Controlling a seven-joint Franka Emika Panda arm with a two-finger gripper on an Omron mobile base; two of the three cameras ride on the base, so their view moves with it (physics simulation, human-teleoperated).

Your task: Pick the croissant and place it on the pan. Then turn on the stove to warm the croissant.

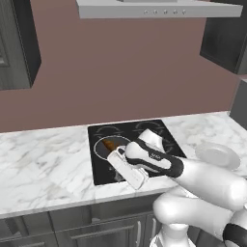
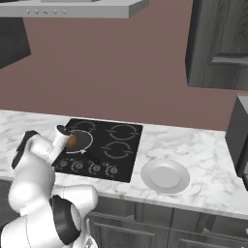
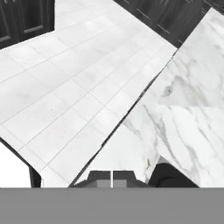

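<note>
From the left base view I see the croissant lying in the pan, on the stove at its front-left burner. The pastry sits toward the 12 o'clock side of the pan's dark floor, and my arm's forearm crosses over the pan's 4 o'clock edge. In the right base view the croissant shows as a small orange patch at about 9 o'clock in the pan, just beside the white hand.

The gripper appears at the bottom of the hand view, its two finger tips pressed together with barely a seam between them — closed on nothing that I can see. That camera looks past the marble counter edge toward the tiled floor, so the hand is tilted off the front of the worktop.

The row of knobs runs along the stove's front edge at 6 o'clock from the burners, close to my hand in the right base view. A pale round plate rests on the counter at 3 o'clock from the stove — well apart from the pan.
</note>
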